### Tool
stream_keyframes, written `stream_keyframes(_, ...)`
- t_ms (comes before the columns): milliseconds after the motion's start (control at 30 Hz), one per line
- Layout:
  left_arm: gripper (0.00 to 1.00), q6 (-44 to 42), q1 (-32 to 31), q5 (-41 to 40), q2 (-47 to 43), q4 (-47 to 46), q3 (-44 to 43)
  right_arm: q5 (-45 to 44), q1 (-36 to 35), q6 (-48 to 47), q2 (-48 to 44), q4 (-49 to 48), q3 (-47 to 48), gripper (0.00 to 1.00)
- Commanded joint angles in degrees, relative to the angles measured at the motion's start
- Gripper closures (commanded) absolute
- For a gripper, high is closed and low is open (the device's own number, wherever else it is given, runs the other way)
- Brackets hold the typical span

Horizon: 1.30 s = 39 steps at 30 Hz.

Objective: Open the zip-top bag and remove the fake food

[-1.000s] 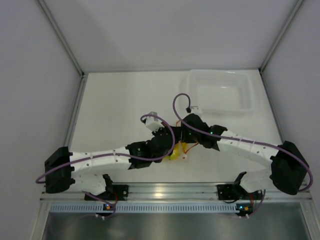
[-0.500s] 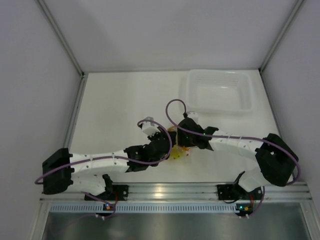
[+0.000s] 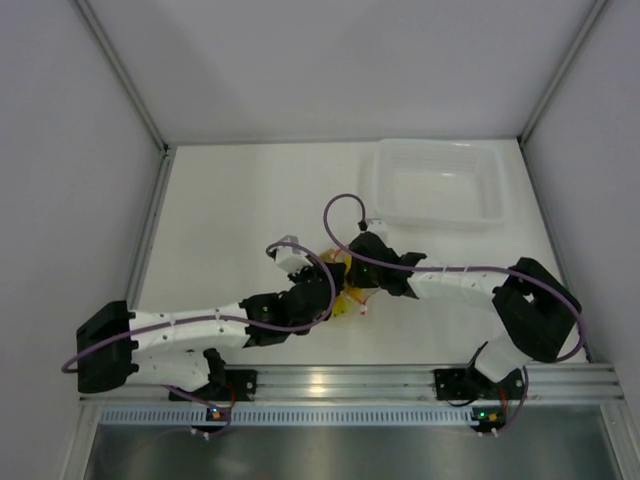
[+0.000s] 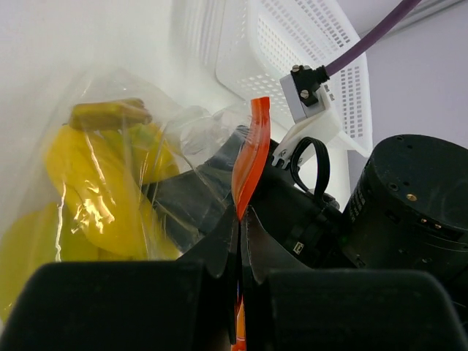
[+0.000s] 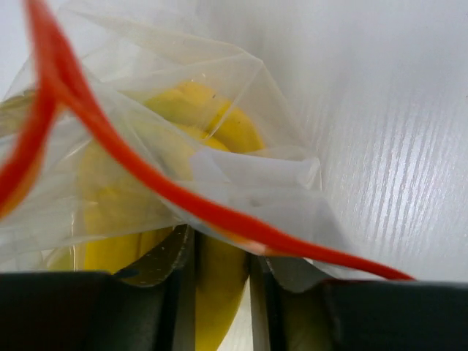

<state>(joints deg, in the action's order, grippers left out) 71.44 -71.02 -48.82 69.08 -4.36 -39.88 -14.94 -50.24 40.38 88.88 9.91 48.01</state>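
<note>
While the zip-top bag (image 3: 347,300) stays mid-counter, nearer the near edge, the right gripper (image 5: 223,256) sits further left than 1.0 s ago, with its elbow drawn in from the right edge. The left gripper (image 4: 240,219) pinches the orange-red zipper strip (image 4: 251,153), fingers pressed together. Right jaws straddle the banana bunch (image 5: 212,131) at the bag mouth; cannot tell whether they clamp it.

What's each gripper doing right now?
Left gripper: closed on the orange zipper strip of the bag.
Right gripper: inside the open bag, apparently closed around the banana.
</note>
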Motion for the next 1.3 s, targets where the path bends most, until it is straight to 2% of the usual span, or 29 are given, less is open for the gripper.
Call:
stream_keyframes(0, 1.0, 0.3, -0.1, -1.9, -1.8, -1.9, 0.9, -1.2, -0.8, -0.8, 0.1, 2.0, -1.9, 0.84)
stream_keyframes(33, 1.0, 0.3, -0.1, -2.0, -1.8, -1.9, 0.9, -1.3, -0.7, -1.2, -0.5, 2.1, -1.8, 0.89)
stream_keyframes(267, 1.0, 0.5, -0.1, -2.3, -1.8, -1.9, 1.6, -3.6, -1.3, -2.3, -5.5, 3.9, -1.3, 1.0)
stream_keyframes(700, 1.0, -2.7, -0.1, -6.7, 0.4, -1.9, -0.3, -8.3, -2.8, -4.3, -12.3, 9.9, -0.3, 1.0)
stream_keyframes(1133, 1.0, -14.3, 0.7, -16.1, 1.2, 0.4, -6.0, -10.4, -5.4, -5.5, -17.6, 12.8, -2.8, 1.0)
stream_keyframes(1267, 1.0, -15.2, 1.2, -18.0, 0.7, 2.8, -6.3, -11.5, -5.7, -5.5, -18.5, 14.9, -2.8, 1.0)
